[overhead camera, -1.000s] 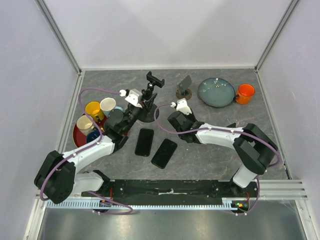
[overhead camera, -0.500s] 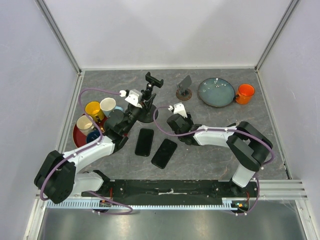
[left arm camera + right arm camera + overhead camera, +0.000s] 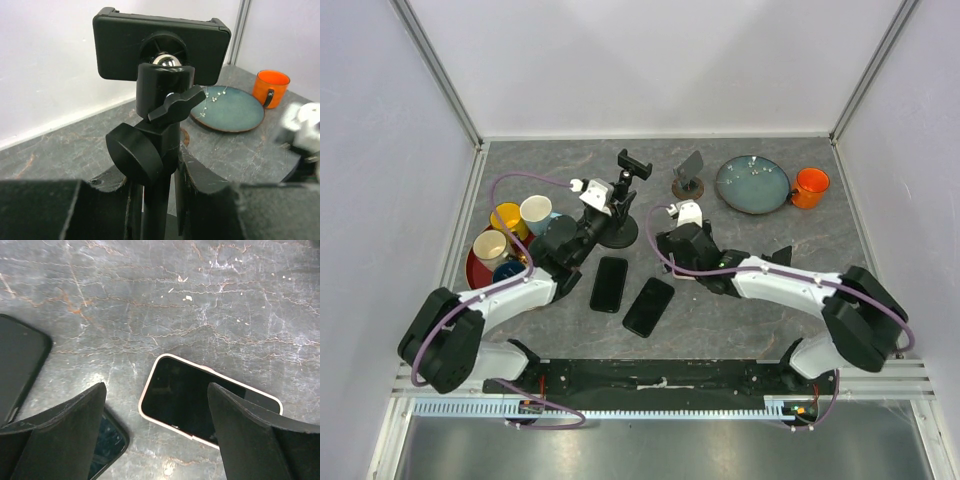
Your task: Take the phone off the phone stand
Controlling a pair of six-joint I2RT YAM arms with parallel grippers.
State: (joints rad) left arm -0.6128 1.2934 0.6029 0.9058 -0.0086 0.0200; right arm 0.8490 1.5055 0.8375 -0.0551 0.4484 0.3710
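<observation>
The black phone stand (image 3: 618,205) stands at the table's middle back, its clamp (image 3: 633,165) small and with nothing showing in it from above. My left gripper (image 3: 595,228) is shut on the stand's stem (image 3: 156,200), just below the knob and ball joint; the clamp's back (image 3: 160,45) fills the top of the left wrist view. A phone (image 3: 200,405) in a pale pink case lies flat, screen up, on the table. My right gripper (image 3: 156,387) hangs open over it, one finger beside it and the other above it, neither touching. From above, the right gripper (image 3: 672,245) hides this phone.
Two dark phones (image 3: 610,283) (image 3: 649,306) lie flat left of the right gripper. A small second stand (image 3: 690,178), a teal plate (image 3: 752,184) and an orange mug (image 3: 810,187) sit at the back right. Cups (image 3: 507,217) on a red tray (image 3: 477,270) stand left.
My right gripper has opened wide, and the pink-cased phone now lies free on the table. The left gripper and the stand have shifted slightly right.
</observation>
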